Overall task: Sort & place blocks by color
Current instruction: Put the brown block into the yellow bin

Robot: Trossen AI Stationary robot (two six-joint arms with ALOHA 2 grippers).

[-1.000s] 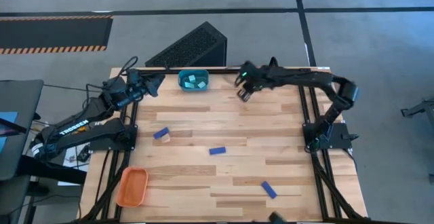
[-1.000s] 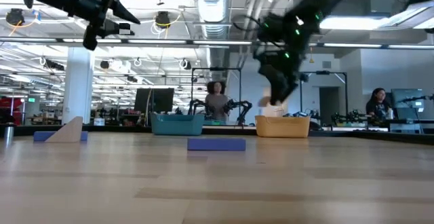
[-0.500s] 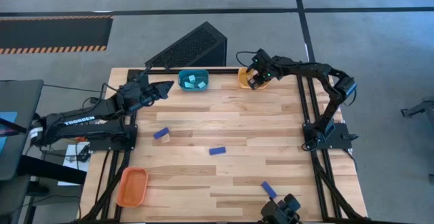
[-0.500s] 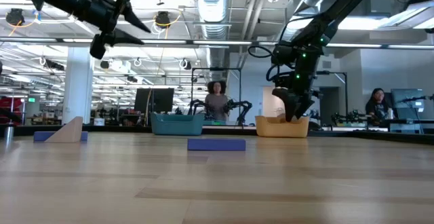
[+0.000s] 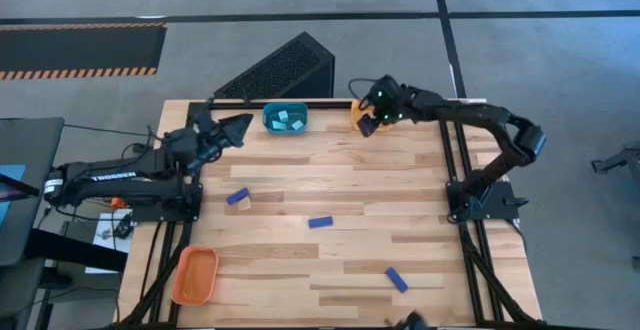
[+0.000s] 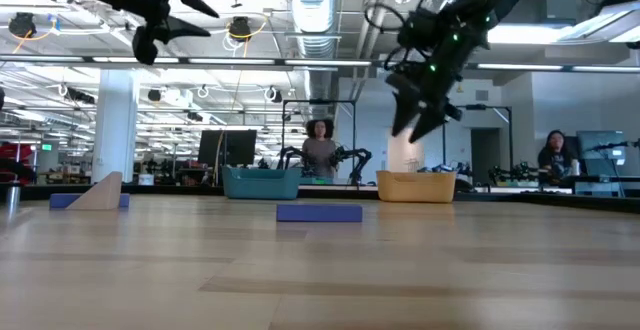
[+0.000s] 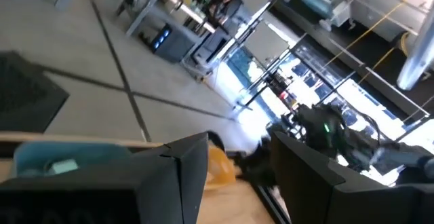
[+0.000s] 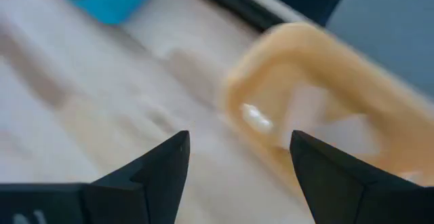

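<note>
Three dark blue blocks [image 5: 238, 196] [image 5: 320, 222] [image 5: 397, 280] lie flat on the wooden table, and a pale tan block [image 5: 248, 204] lies beside the first. A teal tray [image 5: 285, 118] at the far edge holds light cyan blocks [image 5: 290, 119]. Right of it stands an orange tray [image 8: 234, 91] with pale blocks [image 8: 319, 112] inside. My right gripper [image 8: 237, 142] hangs open above the near left rim of this tray, slanting down, with nothing between its fingers. My left gripper [image 7: 237, 156] is open, raised and level, left of the teal tray, also with nothing between its fingers.
A second orange tray [image 5: 195, 275] sits at the table's near left corner. A black perforated box [image 5: 285, 70] stands just beyond the far edge. People and benches show in the room behind.
My right gripper held a pale block at the far edge, dipped into the orange tray, opened and let it go, then rose. My left arm has swung a little, its gripper shifting toward the teal tray.
</note>
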